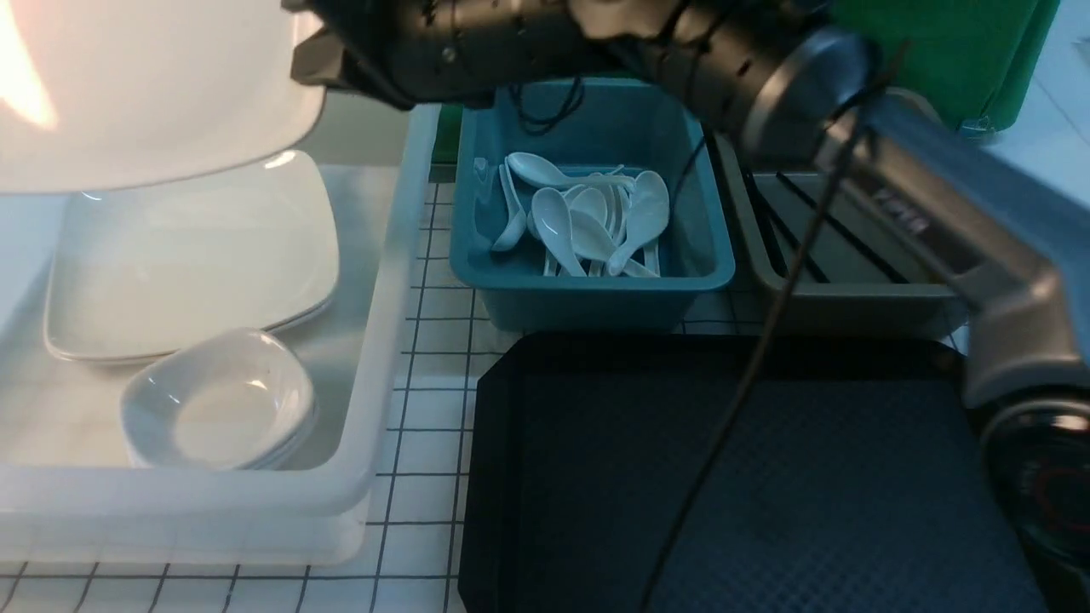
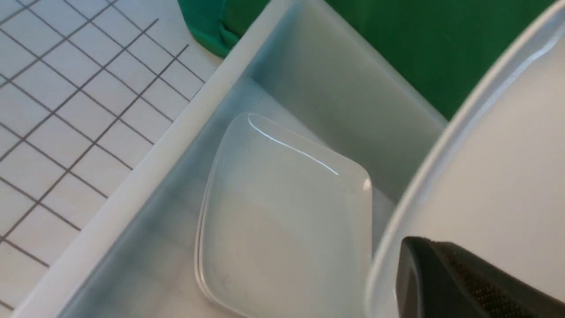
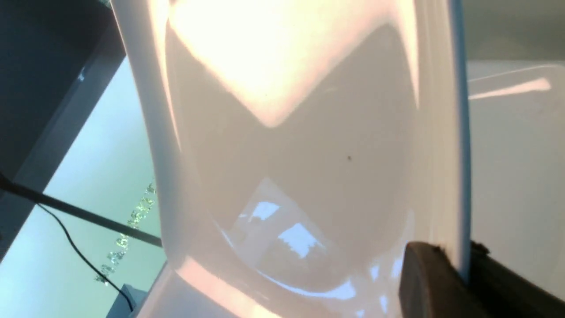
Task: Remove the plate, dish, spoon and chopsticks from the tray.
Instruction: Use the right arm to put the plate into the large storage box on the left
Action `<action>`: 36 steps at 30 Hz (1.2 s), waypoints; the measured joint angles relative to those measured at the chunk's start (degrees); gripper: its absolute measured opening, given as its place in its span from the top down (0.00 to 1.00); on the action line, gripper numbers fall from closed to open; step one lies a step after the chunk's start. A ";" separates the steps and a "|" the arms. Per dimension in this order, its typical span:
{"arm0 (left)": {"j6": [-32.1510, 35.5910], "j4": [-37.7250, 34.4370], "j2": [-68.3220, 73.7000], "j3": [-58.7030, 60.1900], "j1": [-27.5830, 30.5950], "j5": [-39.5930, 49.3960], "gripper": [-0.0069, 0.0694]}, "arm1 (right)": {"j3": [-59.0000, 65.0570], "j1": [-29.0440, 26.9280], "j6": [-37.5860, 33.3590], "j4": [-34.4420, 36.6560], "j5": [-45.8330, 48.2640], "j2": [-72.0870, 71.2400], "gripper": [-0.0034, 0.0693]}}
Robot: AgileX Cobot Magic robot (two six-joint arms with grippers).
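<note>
The large white plate (image 1: 145, 85) hangs tilted above the translucent bin at the far left. My right gripper (image 1: 298, 55) reaches across from the right and is shut on the plate's rim (image 3: 459, 260); the plate fills the right wrist view (image 3: 309, 154). In the left wrist view the plate (image 2: 499, 154) is close. One black finger (image 2: 441, 282) of my left gripper lies over it near the rim, and the other finger is hidden. The black tray (image 1: 766, 477) shows no tableware. Small dishes (image 1: 221, 409), spoons (image 1: 588, 221) and black chopsticks (image 1: 817, 230) lie in containers.
The translucent white bin (image 1: 375, 340) holds stacked plates (image 1: 187, 255), also in the left wrist view (image 2: 282, 221), and the dishes. The teal tub (image 1: 596, 294) holds the spoons. The grey-brown tub (image 1: 851, 302) holds the chopsticks. A cable (image 1: 741, 383) hangs over the tray.
</note>
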 joint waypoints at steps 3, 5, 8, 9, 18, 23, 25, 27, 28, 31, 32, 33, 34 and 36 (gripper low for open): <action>0.39 -0.46 0.00 0.00 -0.33 0.06 0.88 | -3.89 0.05 2.18 0.00 -1.39 6.11 0.86; 0.59 -0.46 0.00 0.00 -0.87 0.06 0.88 | -4.92 0.05 2.91 -0.11 -1.81 8.47 0.86; 0.65 -0.40 0.00 0.00 -1.92 0.06 0.88 | -5.19 0.05 3.02 -1.17 -1.48 10.22 0.86; 0.71 -0.05 0.00 0.00 -2.28 0.06 0.88 | -5.19 0.18 2.91 -1.90 -1.29 10.48 0.86; 0.75 0.31 0.00 0.00 -2.39 0.10 0.88 | -5.57 2.01 -1.93 -4.02 -1.74 10.68 0.86; 0.75 0.36 0.00 0.00 -2.39 0.10 0.88 | -5.94 2.77 -1.60 -6.23 -3.25 12.24 0.86; 0.75 0.36 0.00 0.00 -2.39 0.10 0.88 | -6.01 2.72 -1.54 -6.73 -4.24 12.63 0.86; 0.75 0.36 0.00 0.00 -2.39 0.10 0.88 | -6.07 2.67 -1.50 -6.73 -5.53 12.92 0.86; 0.75 0.36 0.00 0.00 -2.39 0.10 0.88 | -6.07 2.67 -1.50 -6.73 -6.79 13.11 0.86; 0.75 0.36 0.00 0.00 -2.39 0.10 0.88 | -6.07 2.67 -1.50 -6.79 -8.48 13.39 0.86; 0.75 0.36 0.00 0.00 -2.39 0.10 0.88 | -6.12 2.67 -1.50 -6.79 -8.74 13.45 0.86; 0.75 0.36 0.00 0.00 -2.39 0.10 0.88 | -6.12 2.67 -1.50 -6.79 -8.79 13.44 0.85; 0.75 0.36 0.00 0.00 -2.39 0.10 0.88 | -6.12 2.67 -1.50 -6.72 -9.19 13.50 0.84; 0.77 0.36 0.00 0.00 -2.39 0.10 0.88 | -6.12 2.75 -1.61 -6.60 -9.61 13.50 0.79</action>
